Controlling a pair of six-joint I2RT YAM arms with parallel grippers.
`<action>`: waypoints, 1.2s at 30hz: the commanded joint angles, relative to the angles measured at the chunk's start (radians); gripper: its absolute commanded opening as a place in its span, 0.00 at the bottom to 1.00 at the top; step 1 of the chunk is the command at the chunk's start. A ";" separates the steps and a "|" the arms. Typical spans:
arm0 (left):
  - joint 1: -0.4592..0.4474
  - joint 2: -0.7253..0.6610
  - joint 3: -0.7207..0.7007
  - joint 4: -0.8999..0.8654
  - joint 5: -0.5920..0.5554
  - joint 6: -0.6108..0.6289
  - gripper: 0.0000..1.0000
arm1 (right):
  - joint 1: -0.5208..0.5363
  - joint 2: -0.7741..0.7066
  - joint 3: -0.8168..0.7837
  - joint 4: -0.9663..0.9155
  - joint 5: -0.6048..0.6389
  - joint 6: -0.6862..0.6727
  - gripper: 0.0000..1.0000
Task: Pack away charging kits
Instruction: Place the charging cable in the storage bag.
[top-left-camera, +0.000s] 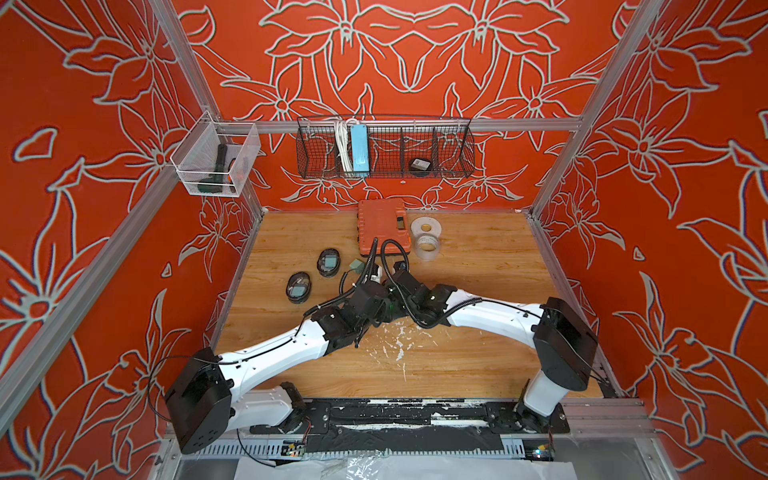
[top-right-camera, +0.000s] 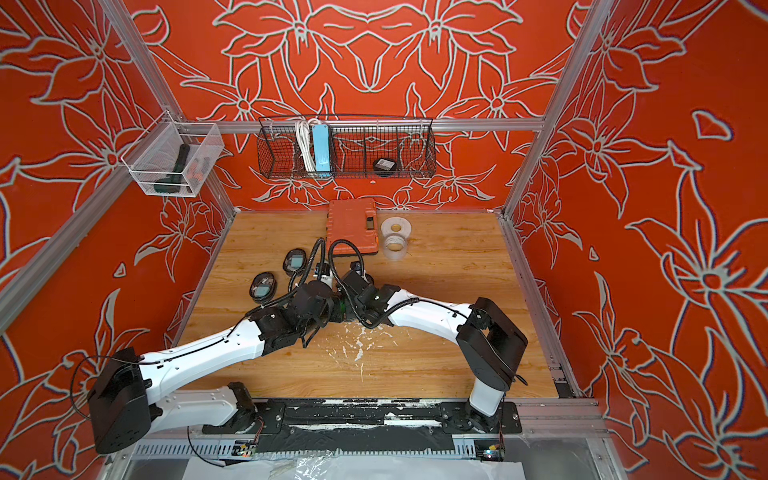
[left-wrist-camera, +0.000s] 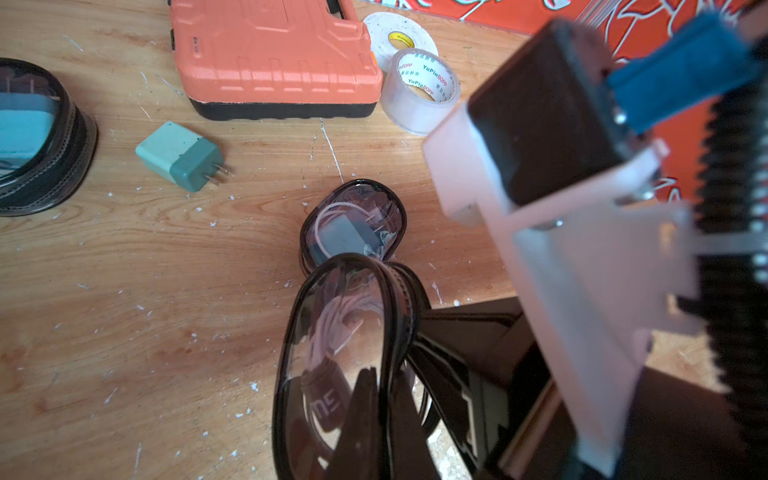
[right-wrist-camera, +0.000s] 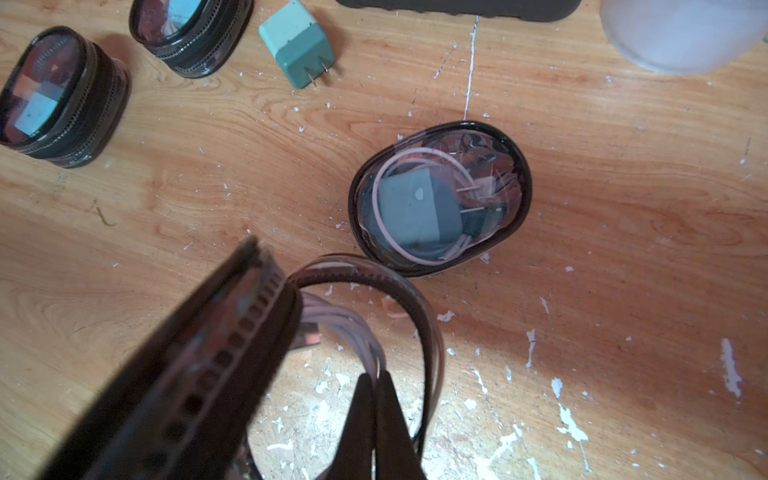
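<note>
- Both end effectors are pressed together on the open pouch (left-wrist-camera: 332, 332): the left end effector (left-wrist-camera: 370, 419) pinches its edge and the right end effector (right-wrist-camera: 376, 415) pinches the cable at its opening, over the middle of the worktop (top-left-camera: 478, 291)
- A cable (right-wrist-camera: 353, 328) sits inside; the plug (left-wrist-camera: 178, 160) lies loose near the case (left-wrist-camera: 270, 54)
- Releasing the edge to fetch the plug could let the pouch flop and spill the cable
- A low swing could knock the packed pouch (right-wrist-camera: 440, 199) just beside it

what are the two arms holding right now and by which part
The open pouch: left fingers pinch its clear lid's edge, right fingers pinch the cable inside.
</note>
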 joint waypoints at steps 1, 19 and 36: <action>-0.005 0.001 -0.003 0.017 0.004 0.008 0.00 | 0.005 -0.004 -0.005 0.011 0.013 0.028 0.00; -0.005 0.058 0.058 -0.128 -0.181 -0.069 0.00 | 0.013 0.013 -0.011 0.018 0.060 0.036 0.00; -0.005 -0.013 0.013 -0.067 -0.150 -0.042 0.00 | 0.029 0.063 0.056 -0.019 0.076 0.027 0.35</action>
